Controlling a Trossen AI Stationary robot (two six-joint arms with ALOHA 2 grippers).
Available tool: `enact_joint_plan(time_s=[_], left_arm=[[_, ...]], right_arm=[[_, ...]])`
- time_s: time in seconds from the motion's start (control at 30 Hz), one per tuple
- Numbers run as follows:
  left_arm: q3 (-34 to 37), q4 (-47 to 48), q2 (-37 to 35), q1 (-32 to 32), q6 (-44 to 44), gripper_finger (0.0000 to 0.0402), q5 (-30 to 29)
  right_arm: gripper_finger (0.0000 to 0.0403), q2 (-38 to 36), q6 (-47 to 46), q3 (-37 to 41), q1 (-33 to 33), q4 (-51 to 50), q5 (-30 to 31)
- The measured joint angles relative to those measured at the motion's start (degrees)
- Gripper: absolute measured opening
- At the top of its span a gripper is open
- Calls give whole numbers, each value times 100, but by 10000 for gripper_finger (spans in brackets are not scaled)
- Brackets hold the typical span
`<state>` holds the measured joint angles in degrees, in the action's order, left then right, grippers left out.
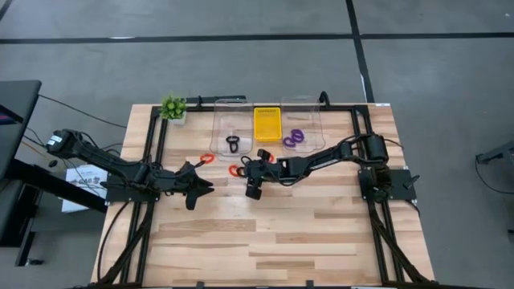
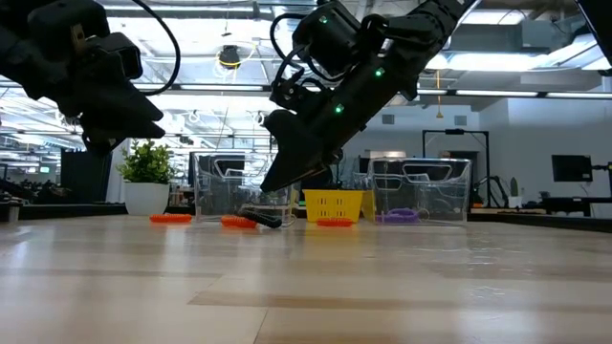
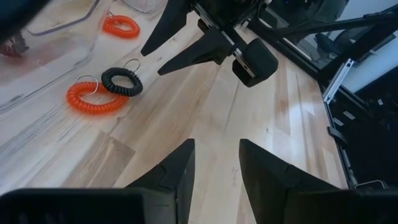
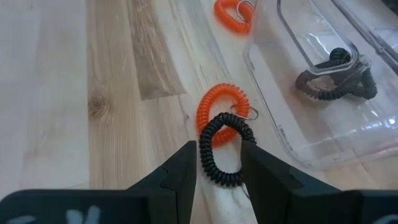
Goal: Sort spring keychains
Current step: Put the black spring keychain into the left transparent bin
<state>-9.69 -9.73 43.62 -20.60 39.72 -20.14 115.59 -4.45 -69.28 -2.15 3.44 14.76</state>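
A black spring keychain (image 4: 219, 152) lies on the table, overlapping a red-orange one (image 4: 219, 107); both also show in the left wrist view as the black keychain (image 3: 122, 81) and the red-orange keychain (image 3: 93, 98). My right gripper (image 4: 219, 167) is open and hovers just above the black one, a finger on either side of it. In the low view its tips (image 2: 271, 180) stand clear of the table. My left gripper (image 1: 205, 178) is open and waits left of it. Another red-orange keychain (image 1: 206, 158) lies farther left. Two black keychains sit in the left clear container, and purple ones (image 1: 293, 138) in the right.
Along the far side stand a small green plant (image 1: 173, 107), the left clear container (image 1: 218, 120), a yellow tray (image 1: 267, 124) and the right clear container (image 1: 315, 120). A third red-orange keychain (image 2: 335, 222) lies before the tray. Bare wood reaches to the near edge (image 1: 265, 241).
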Motion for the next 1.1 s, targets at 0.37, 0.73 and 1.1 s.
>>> enact_joint_plan(time_s=[0.37, 0.73, 1.1], left_arm=[[-4, -82, 1, 0, 0, 122, 0], [-11, -185, 153, -33, 24, 122, 48], [-11, -213, 222, -33, -2, 122, 7]], right_arm=[[116, 471, -2, -68, 4, 256, -297], [116, 1190, -11, -709, -174, 196, -184], [90, 1195, -968, -752, -231, -249, -197]])
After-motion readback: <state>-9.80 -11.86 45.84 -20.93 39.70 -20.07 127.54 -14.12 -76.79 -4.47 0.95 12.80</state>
